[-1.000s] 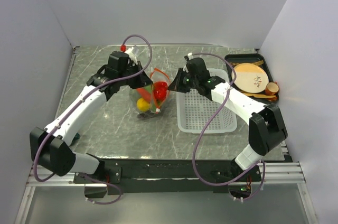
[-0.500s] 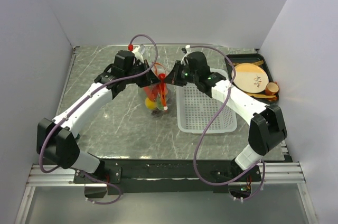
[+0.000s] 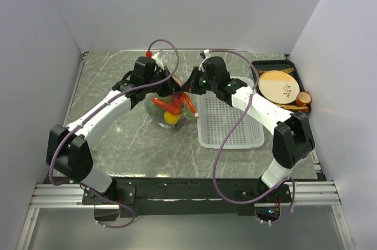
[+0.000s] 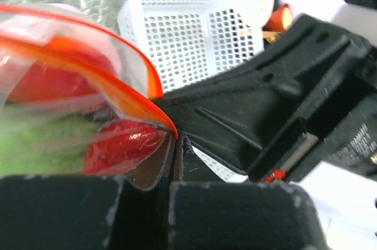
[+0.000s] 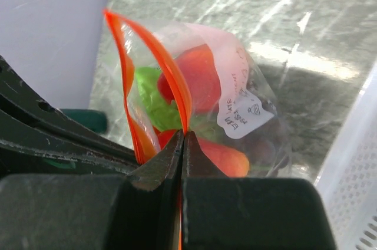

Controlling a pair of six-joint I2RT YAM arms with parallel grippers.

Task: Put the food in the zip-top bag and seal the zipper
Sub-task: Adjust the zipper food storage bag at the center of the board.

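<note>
The clear zip-top bag [image 3: 171, 111] hangs low over the marble table between both arms, holding the food [image 3: 169, 108]: red [image 5: 203, 79], green [image 5: 152, 99] and orange [image 5: 230, 158] pieces, with a yellow one in the top view. Its orange-red zipper [image 5: 177, 85] bows open in a narrow loop. My left gripper [image 4: 177, 141] is shut on the zipper [image 4: 88, 55] partway along. My right gripper [image 5: 184, 138] is shut on the strip right beside the left one. In the top view the left gripper [image 3: 174, 85] and the right gripper [image 3: 187, 86] nearly touch above the bag.
A white perforated basket [image 3: 230, 123] lies just right of the bag, under the right arm. At the back right a dark tray [image 3: 294, 70] holds a tan wooden disc [image 3: 281, 86] and a small brown cup [image 3: 303, 98]. Walls close in the left, back and right sides.
Both grippers have come together over the bag, drawing the wide mouth into a narrow loop. The bag has swung slightly with them.
</note>
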